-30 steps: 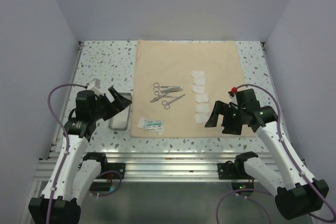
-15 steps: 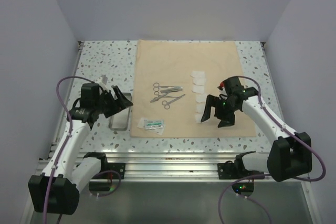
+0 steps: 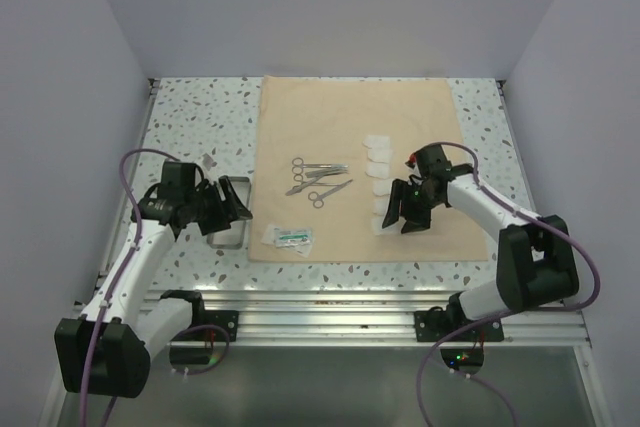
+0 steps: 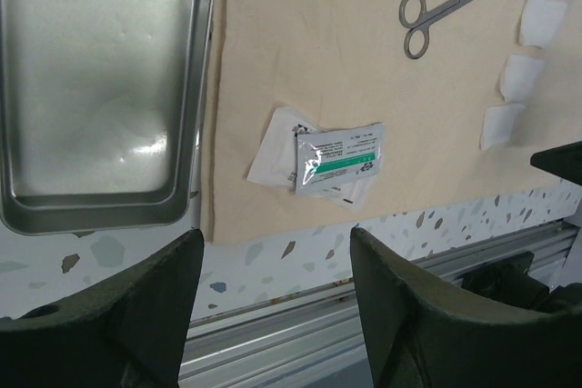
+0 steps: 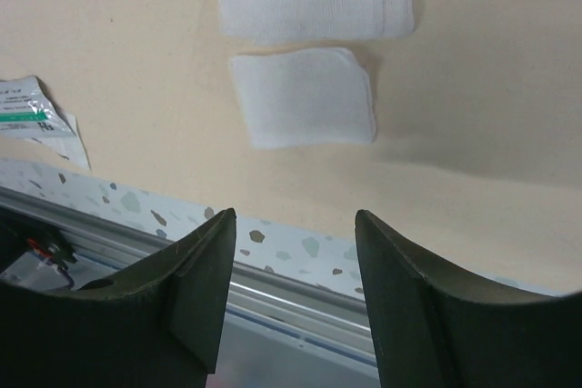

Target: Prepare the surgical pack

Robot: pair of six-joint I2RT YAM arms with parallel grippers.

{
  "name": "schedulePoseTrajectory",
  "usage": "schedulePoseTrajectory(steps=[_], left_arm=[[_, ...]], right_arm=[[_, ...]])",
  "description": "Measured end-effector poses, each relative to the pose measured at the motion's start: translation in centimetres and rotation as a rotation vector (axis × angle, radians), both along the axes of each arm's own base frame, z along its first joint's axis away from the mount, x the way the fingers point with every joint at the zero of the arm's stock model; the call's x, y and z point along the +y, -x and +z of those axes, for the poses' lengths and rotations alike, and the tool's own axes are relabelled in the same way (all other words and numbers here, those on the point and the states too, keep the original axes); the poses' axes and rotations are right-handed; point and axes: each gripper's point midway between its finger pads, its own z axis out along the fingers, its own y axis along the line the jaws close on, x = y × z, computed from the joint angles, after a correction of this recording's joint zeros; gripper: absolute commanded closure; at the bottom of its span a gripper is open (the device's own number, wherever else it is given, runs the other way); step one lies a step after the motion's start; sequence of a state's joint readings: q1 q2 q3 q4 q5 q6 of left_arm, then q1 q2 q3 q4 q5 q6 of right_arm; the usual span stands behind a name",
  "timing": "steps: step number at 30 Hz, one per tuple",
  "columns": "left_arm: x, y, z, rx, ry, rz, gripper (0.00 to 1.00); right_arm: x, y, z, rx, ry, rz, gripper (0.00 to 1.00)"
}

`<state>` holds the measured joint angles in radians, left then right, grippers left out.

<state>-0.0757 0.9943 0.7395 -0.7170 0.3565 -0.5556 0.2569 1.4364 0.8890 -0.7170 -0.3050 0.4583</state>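
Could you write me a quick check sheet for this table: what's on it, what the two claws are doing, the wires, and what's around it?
surface: speckled table, large beige cloth spread flat on it.
job's things: empty steel tray beside the cloth's left edge; scissors and other instruments, a column of gauze squares and a sealed packet, all on the cloth.
clutter: nothing seen.
grippers: left gripper open above the tray and packet; right gripper open above the nearest gauze; both hold nothing.
cables: purple cable looping off each arm, clear of the cloth.
surroundings: plain walls, metal rail at the near edge.
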Motion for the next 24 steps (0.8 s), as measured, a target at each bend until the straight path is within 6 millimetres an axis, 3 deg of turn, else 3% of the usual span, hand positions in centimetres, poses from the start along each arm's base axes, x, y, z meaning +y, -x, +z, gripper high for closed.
schedulePoseTrajectory(steps=[9, 18, 24], left_arm=[[-0.5, 0.3, -0.2, 0.009, 0.003, -0.029, 0.31], [-0.8, 0.4, -0.5, 0.025, 0.011, -0.048, 0.32], [-0.9, 0.7, -1.1, 0.046, 0.017, -0.052, 0.32]], right_arm=[[-0.1, -1.9, -3.3, 0.014, 0.044, 0.043, 0.45], [-0.2, -4.1, -3.3, -0.045, 0.067, 0.091, 0.49], [-0.1, -4.3, -4.2, -0.035, 0.08, 0.108, 0.5]])
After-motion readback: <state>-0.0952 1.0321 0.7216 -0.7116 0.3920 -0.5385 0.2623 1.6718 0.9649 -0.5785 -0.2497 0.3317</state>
